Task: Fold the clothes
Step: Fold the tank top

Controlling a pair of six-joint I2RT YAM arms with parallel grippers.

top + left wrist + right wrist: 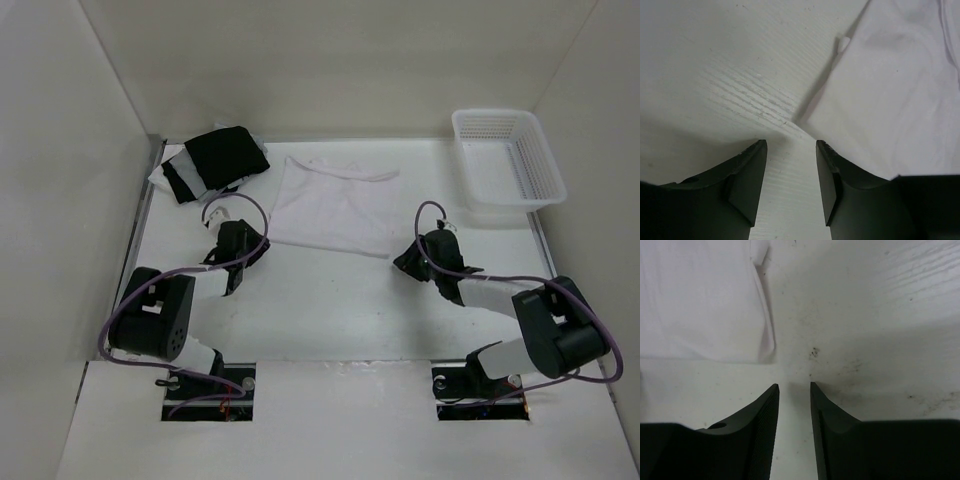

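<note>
White garment [335,205], near corners just ahead of parted, empty left fingers [747,180] and right fingers [760,430].

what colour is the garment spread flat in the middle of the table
Plain white, unmarked; the garment shows best in the top external view.

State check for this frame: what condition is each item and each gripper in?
White garment: spread flat on the table, gripped by nothing.
Left gripper: open, empty, at the garment's edge.
Right gripper: open, empty, near the garment's corner.
Black-and-white pile: heaped at the back left, not gripped.
Basket: upright, empty.
</note>
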